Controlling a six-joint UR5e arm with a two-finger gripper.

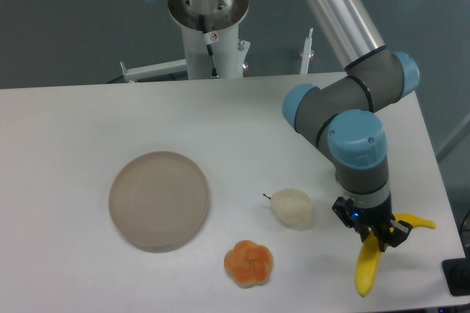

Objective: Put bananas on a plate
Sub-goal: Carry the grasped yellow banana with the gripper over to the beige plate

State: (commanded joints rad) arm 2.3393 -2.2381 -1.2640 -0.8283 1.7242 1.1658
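The yellow banana [366, 270] is held above the table's front right corner, its stem end [420, 220] pointing right. My gripper [380, 241] points down at a slant over the banana's middle. Its black fingers [346, 214] sit against both sides of the fruit, shut on it. The banana is lifted clear of the tabletop. The grasped section is hidden under the fingers. The beige round plate [159, 200] rests empty on the left half of the table, far from the gripper.
A pale cream pear-shaped fruit [291, 207] sits just left of the gripper. An orange lobed fruit [249, 262] lies near the front edge between plate and banana. The table's right and front edges run close to the banana. The arm's base stands at the back.
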